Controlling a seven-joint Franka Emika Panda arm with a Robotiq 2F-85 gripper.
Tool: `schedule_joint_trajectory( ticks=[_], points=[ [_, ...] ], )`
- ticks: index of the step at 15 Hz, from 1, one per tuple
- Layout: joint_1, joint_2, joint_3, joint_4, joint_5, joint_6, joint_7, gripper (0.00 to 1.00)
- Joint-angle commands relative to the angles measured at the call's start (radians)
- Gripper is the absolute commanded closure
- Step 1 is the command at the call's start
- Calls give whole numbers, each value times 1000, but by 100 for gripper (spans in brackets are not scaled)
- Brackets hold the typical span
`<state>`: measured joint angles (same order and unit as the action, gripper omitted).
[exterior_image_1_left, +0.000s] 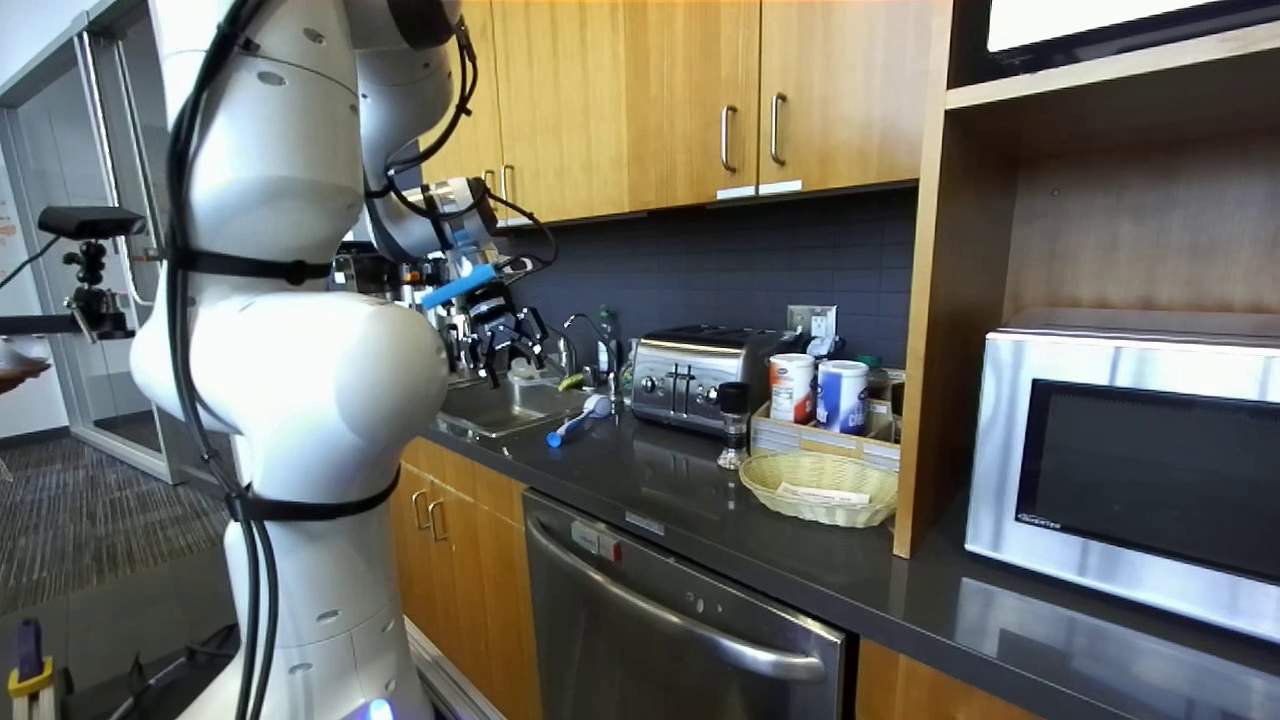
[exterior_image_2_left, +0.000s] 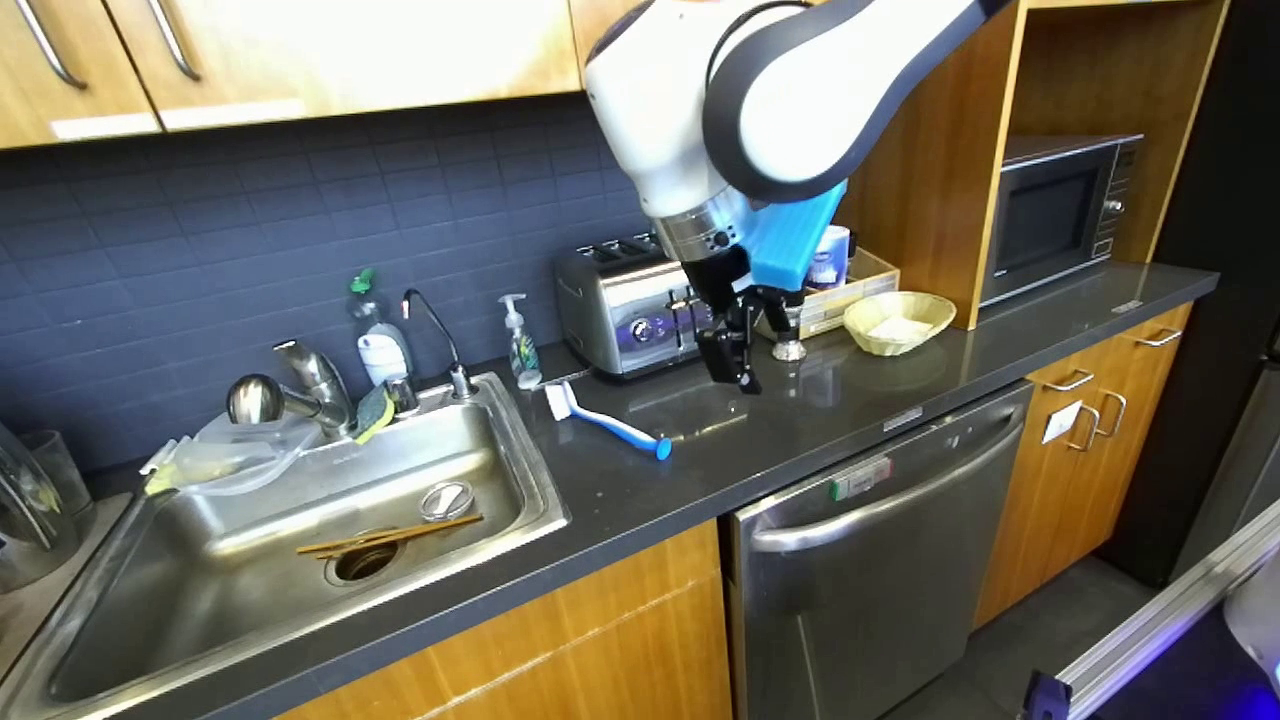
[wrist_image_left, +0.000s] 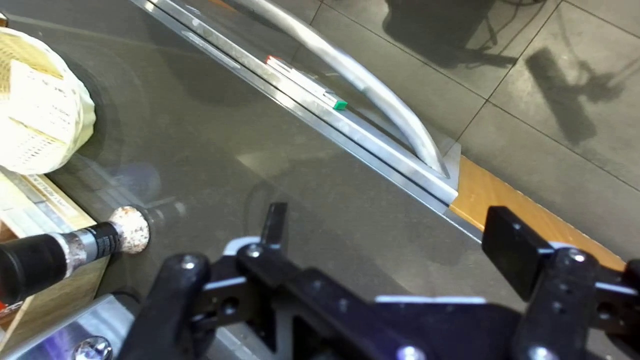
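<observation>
Above the dark surface of the counter, between its front edge and the toaster, I have my pincer; in the wrist view its two fingers stand wide apart, with nothing held in the gap. Nearest to it, as I judge, is the grinder with black cap, and this relation counts most for me: it stands upright, its long axis vertical, outside the gap and beyond one finger, toward the back edge of the surface and toward the end where the microwave is. No finger touches it; it is just beside the front corner of the wooden box. I work with only one arm, so there is no question which arm is nearer. To the side of the sink, the brush lies flat on the surface, near the rim, its long axis slanting from the back toward the front edge. Farther than the grinder, the pale basket stands before the box, with paper inside.
</observation>
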<state>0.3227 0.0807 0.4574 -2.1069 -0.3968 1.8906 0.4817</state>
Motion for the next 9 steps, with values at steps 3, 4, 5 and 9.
schedule_joint_trajectory(
  ticks=[3, 4, 5, 9],
  points=[
    [87, 85, -46, 80, -13, -34, 17, 0],
    [100, 107, -48, 98, -13, -41, 22, 0],
    [108, 120, -49, 109, -14, -46, 28, 0],
    [109, 126, -55, 120, -15, -52, 29, 0]
  ],
)
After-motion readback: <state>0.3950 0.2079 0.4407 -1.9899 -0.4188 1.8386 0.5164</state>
